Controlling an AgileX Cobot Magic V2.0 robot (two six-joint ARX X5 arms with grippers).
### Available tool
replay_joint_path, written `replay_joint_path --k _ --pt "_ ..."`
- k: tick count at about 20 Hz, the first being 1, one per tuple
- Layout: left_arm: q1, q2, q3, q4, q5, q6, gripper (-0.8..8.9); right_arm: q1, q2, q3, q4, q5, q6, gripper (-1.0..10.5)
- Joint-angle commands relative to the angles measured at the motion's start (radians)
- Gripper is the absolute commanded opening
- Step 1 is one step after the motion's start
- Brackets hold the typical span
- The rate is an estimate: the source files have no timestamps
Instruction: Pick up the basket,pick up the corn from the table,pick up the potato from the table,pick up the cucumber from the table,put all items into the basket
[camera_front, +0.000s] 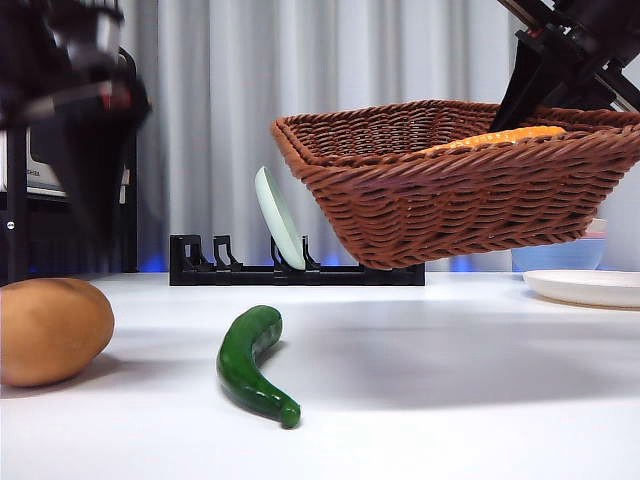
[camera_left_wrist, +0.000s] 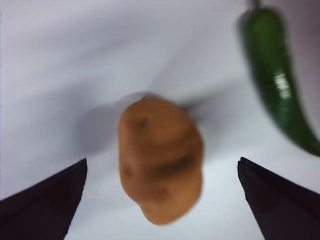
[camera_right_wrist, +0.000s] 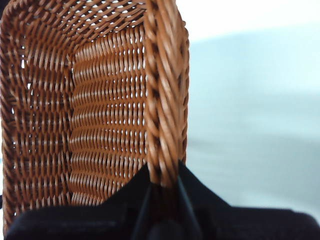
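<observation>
My right gripper (camera_right_wrist: 162, 182) is shut on the braided rim of the wicker basket (camera_front: 450, 190) and holds it tilted above the table (camera_front: 420, 370) at the right; it also shows in the right wrist view (camera_right_wrist: 100, 115). The orange-yellow corn (camera_front: 505, 136) lies inside the basket. The tan potato (camera_front: 50, 330) rests on the table at the far left. My left gripper (camera_left_wrist: 160, 200) is open above the potato (camera_left_wrist: 160, 160), one jaw on each side, not touching. The green cucumber (camera_front: 252, 365) lies on the table beside the potato and shows in the left wrist view (camera_left_wrist: 280, 80).
A black dish rack (camera_front: 295, 270) with a pale green plate (camera_front: 278, 218) stands at the back. A white plate (camera_front: 590, 287) and a blue bowl (camera_front: 555, 256) sit at the back right under the basket's far end.
</observation>
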Motion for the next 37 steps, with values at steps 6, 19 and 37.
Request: replay_joint_path --k 6,19,37 --pt "0.026 0.203 -0.01 0.077 0.087 0.06 4.91 0.002 -0.003 0.009 0.014 -0.011 0.014 -0.2" --pt "0.019 -0.016 0.182 -0.464 0.624 0.542 -0.08 0.002 -0.003 0.009 0.031 -0.007 0.014 -0.2" --pt "-0.325 0.186 0.277 0.512 0.101 0.06 0.0 0.021 -0.003 0.009 0.049 -0.007 0.019 -0.2"
